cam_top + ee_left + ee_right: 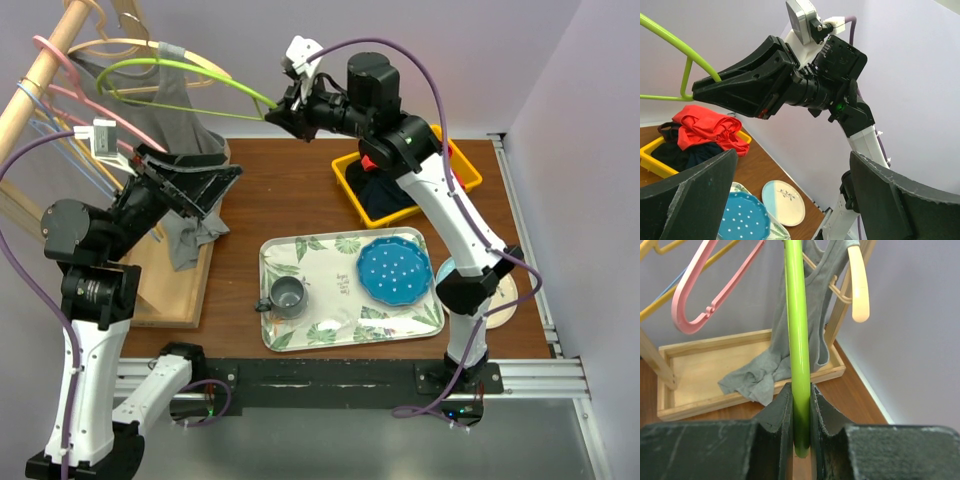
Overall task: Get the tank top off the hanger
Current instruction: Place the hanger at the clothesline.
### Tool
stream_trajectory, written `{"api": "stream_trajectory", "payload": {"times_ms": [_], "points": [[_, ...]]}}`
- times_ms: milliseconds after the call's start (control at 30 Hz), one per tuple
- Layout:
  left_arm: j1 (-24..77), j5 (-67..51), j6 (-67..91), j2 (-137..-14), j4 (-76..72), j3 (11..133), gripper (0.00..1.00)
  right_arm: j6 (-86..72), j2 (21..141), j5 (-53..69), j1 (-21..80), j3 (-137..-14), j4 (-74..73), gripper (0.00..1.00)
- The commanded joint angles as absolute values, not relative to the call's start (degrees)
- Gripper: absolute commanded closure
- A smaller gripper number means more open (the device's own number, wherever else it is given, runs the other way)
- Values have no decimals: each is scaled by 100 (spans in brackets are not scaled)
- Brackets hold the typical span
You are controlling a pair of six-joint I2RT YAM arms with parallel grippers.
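Observation:
A grey tank top (pixel 165 120) hangs at the wooden rack among the hangers, its hem bunched on the rack's wooden base (pixel 755 377). A lime green hanger (pixel 255 93) reaches right from the rack. My right gripper (pixel 275 108) is shut on the green hanger's end (pixel 799 340); the wrist view shows the rod pinched between both fingers. One strap loops by a cream hanger's tip (pixel 857 290); which hanger carries the top I cannot tell. My left gripper (pixel 225 192) is open beside the top's lower part, jaws wide apart, nothing between them (pixel 790 200).
The rack also carries a pink hanger (pixel 60 62) and blue ones. A leaf-print tray (pixel 350 330) holds a grey mug (pixel 288 296) and a blue dotted plate (pixel 395 271). A yellow bin (pixel 350 185) of clothes stands behind it. A pale plate (pixel 783 202) lies far right.

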State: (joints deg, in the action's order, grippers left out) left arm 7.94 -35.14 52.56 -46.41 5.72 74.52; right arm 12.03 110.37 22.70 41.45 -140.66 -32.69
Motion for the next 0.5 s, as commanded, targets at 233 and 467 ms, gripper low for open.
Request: {"api": "stream_trajectory", "payload": {"times_ms": [233,467], "points": [[826,-3253,5607,-4632,431,7374,0,546,11522,2629,4148,-14695,-2698,100],[826,-3146,5590,-4570,457,7321,0,466,11707,2338,4350,-14660,-2277,100]]}}
